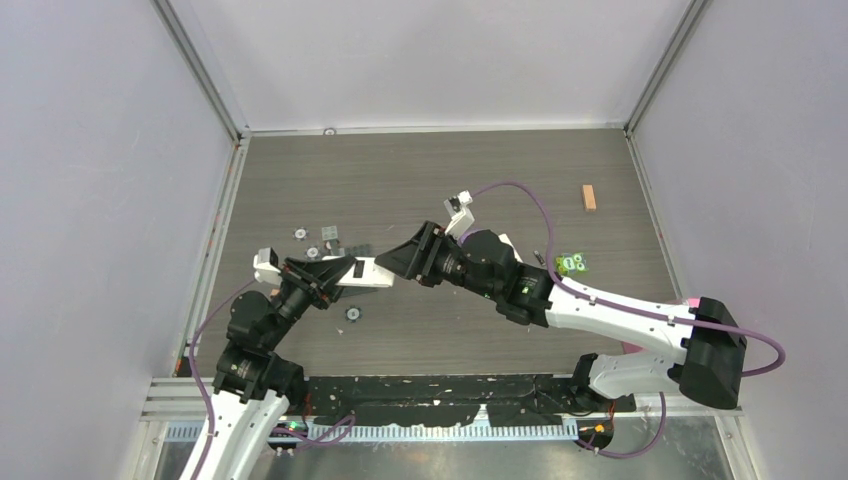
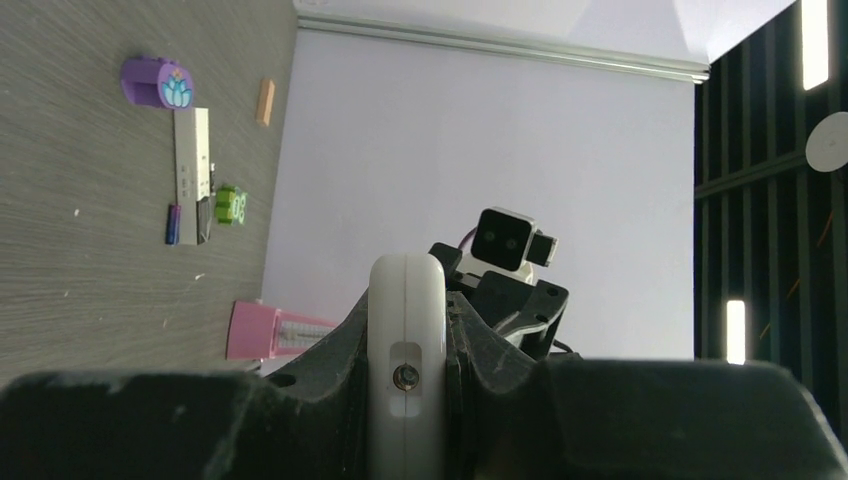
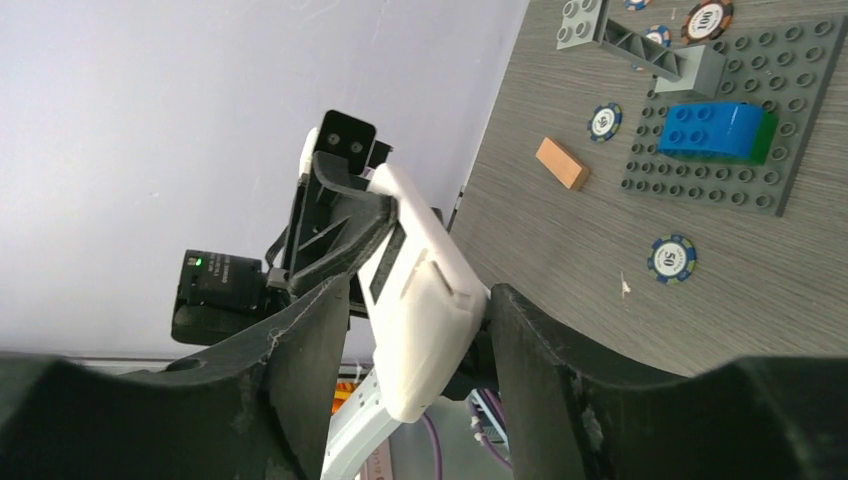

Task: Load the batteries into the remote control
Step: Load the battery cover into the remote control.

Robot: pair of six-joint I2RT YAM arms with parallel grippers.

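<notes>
Holding the white remote (image 2: pixel 407 300) above the desk (image 1: pixel 420 170), the left gripper (image 1: pixel 345 270) squeezes tight; the right gripper (image 3: pixel 415 300) sits loose around it, so it could tip.

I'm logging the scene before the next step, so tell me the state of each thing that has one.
left gripper: shut on the wide white remote.
right gripper: open, jaws around that remote's other end.
wide white remote: held off the table, between both grippers.
narrow white remote: lying flat on the table, untouched.
blue-purple battery: lying on the table beside it, not loaded.
</notes>
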